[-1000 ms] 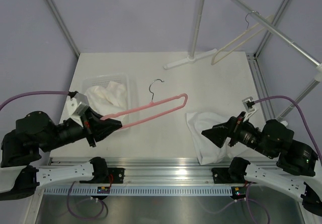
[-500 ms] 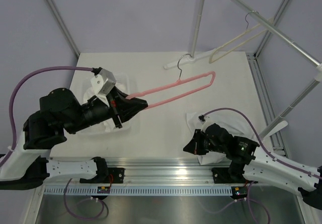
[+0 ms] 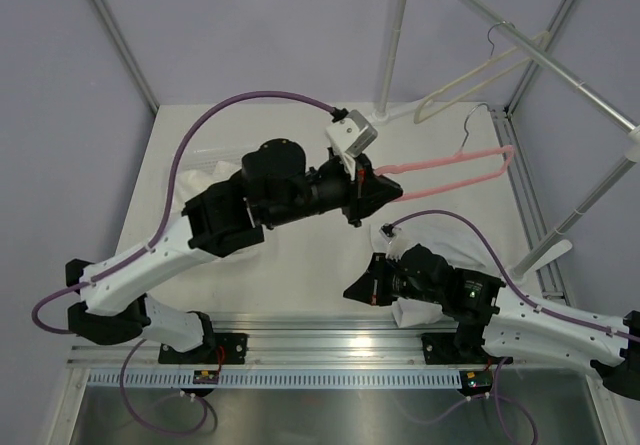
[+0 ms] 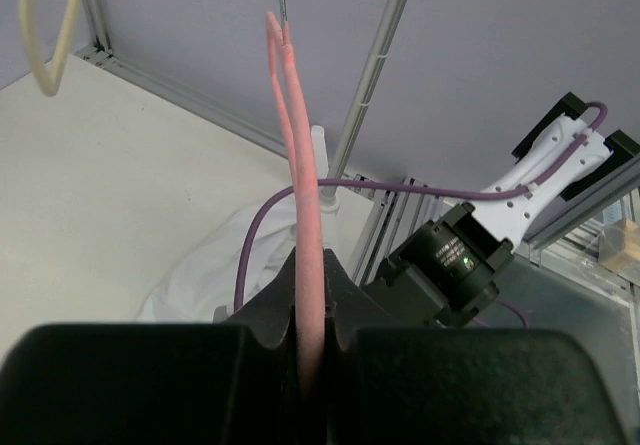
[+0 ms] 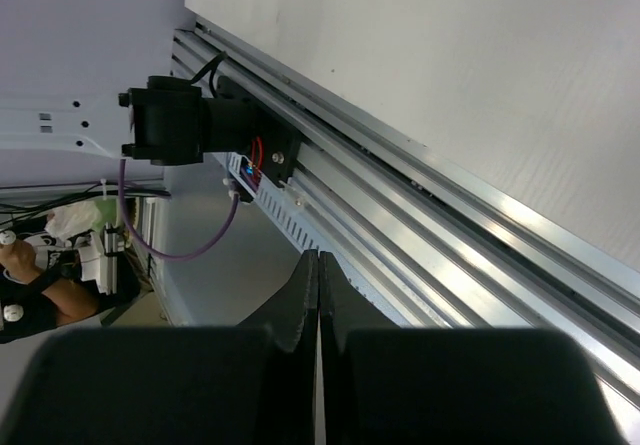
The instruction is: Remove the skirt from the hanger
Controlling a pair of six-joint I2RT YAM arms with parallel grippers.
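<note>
The bare pink hanger (image 3: 450,165) hangs in the air over the table's right side, its hook (image 3: 470,125) near the rack. My left gripper (image 3: 388,187) is shut on one end of it; in the left wrist view the pink bars (image 4: 300,165) run straight out from between the jaws of that gripper (image 4: 312,265). The white skirt (image 3: 450,237) lies crumpled on the table below, off the hanger, and shows in the left wrist view too (image 4: 215,265). My right gripper (image 3: 348,293) is shut and empty, left of the skirt near the table's front edge (image 5: 318,265).
A metal garment rack (image 3: 395,35) stands at the back right with a cream hanger (image 3: 470,80) on its rail. A clear bin of white clothes (image 3: 200,177) sits at the left, partly hidden by my left arm. An aluminium rail (image 5: 450,255) runs along the front edge.
My left arm swung the pink hanger from the left across to the back right, toward the rack. My right gripper shut and moved left, off the skirt.
</note>
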